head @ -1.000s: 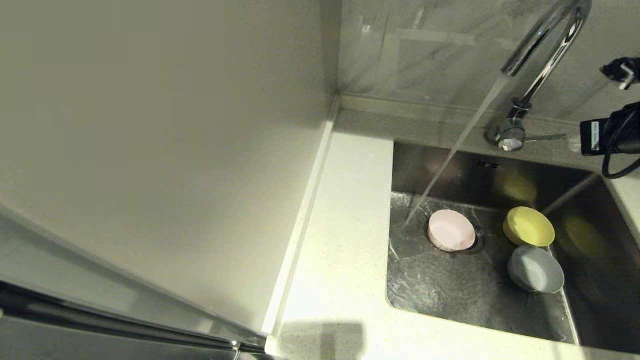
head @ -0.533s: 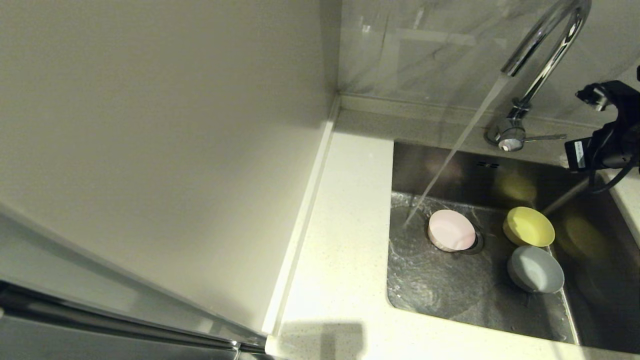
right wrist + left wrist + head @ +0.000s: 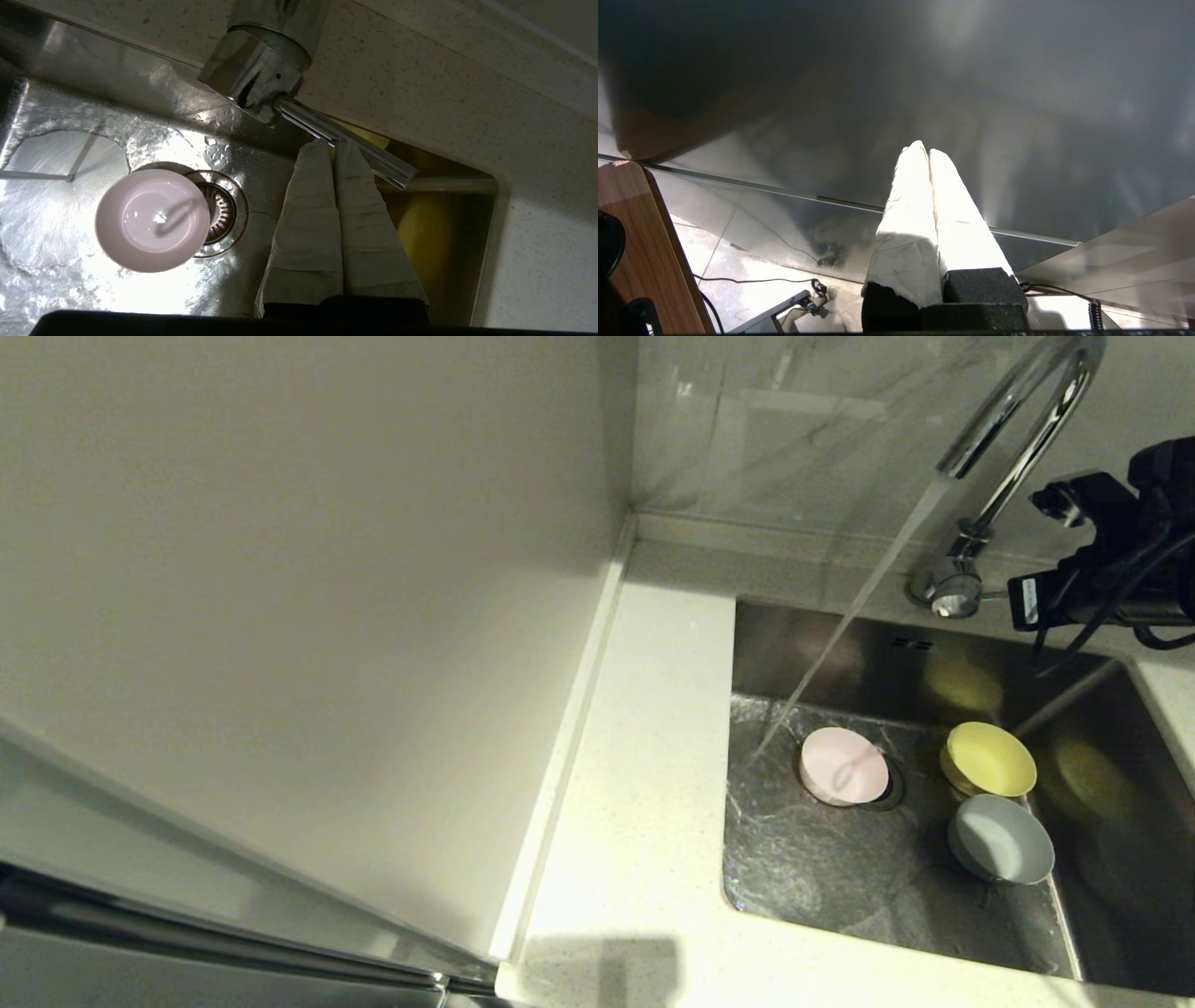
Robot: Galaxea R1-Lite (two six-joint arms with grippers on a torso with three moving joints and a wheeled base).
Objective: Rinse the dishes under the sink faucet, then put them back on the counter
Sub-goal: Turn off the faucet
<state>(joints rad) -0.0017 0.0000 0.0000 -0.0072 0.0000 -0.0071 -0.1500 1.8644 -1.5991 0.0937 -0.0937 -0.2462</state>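
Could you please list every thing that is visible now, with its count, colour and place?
pink bowl: one, pale pink, in the sink on the drain strainer
yellow bowl: one, yellow, sink's far right
grey-blue bowl: one, grey-blue, just in front of the yellow one
sink: one, steel, wet
faucet: one, chrome, water running
lever: one, chrome, faucet base
counter: one, white speckled, left of sink
left gripper: one, white pads, shut, parked
right gripper: one, shut, at the lever
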